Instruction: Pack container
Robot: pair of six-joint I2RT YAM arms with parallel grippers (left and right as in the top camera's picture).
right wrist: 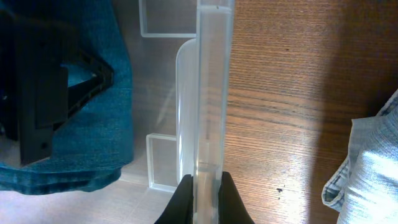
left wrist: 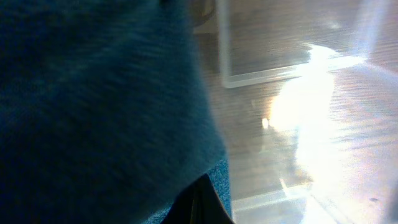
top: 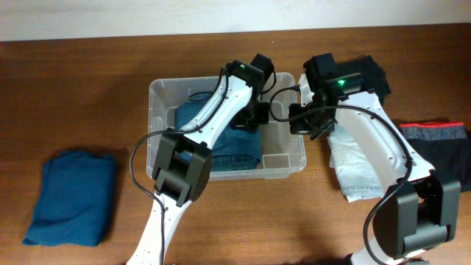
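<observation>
Overhead, the container point(top: 283, 158) sits mid-desk point(top: 88, 96), its long side running left to right. A blue garment point(top: 239, 147) fills its left and middle, and the right end is bare.

The left tool point(top: 252, 116) reaches down inside onto that garment. Its fingers are pressed together with cloth crowding the left wrist view, but I cannot tell whether a fold is caught between them. The right tool point(right wrist: 206, 186) pinches the container's right wall point(right wrist: 211, 93), one finger inside and one outside, which looks like a steadying hold.

The step in hand seems to be seating this garment in the bin while the other arm braces it.

Outside the bin lie a teal garment point(top: 70, 195) well to the left, and a pale garment point(top: 357, 173) and a dark garment with a red band point(top: 441, 147) to the right.

Next, I judge, the left tool should come up clear of the cloth without dragging it. Then one arm should fetch a waiting piece, and the pale one lies nearest the bare end.
</observation>
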